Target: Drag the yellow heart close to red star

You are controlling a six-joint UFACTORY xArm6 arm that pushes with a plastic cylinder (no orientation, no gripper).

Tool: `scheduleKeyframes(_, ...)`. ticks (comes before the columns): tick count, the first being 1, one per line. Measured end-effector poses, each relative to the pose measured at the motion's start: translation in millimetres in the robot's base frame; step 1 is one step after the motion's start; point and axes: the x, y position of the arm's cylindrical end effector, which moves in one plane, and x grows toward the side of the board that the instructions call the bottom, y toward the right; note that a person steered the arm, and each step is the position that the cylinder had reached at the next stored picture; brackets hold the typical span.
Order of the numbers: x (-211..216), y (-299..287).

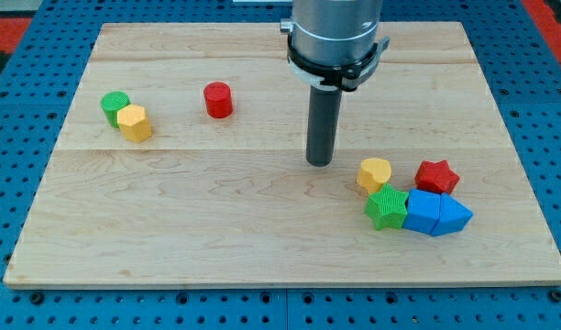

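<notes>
- The pale wooden board that serves as the surface (262,229) lies on a blue perforated base (24,110)
- At the view's left a small green cylinder block (115,106) stands touching a yellow hexagonal block (134,122), which sits just to its lower right
- Further right, apart from that pair, a red cylinder block (217,100) stands alone in the upper part of the surface
- Right of centre the grey arm ends in a straight dark rod, and my tip (319,163) rests on the wood; there is no hand on this arm, so nothing is grasped or clenched
- My tip is to the left of the yellow heart block (374,173), near it but with bare wood between them, and well to the right of the red cylinder
- The yellow heart sits at the left of a cluster in the lower right of the surface, with a narrow gap between it and the red star block (436,176) on its right
- Just below the heart, touching it, is a green star block (387,206)
- Against the green star's right side is a blue cube-like block (423,212), and next to that a second blue block (454,217) of angular shape, both just below the red star
</notes>
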Motion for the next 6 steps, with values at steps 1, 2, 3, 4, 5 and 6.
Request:
scheduleKeyframes(1,14,62)
scheduleKeyframes(2,6,17)
scheduleKeyframes(3,-1,-71)
scheduleKeyframes(4,-3,-156)
scheduleKeyframes(5,-24,-235)
scheduleKeyframes(6,-45,-274)
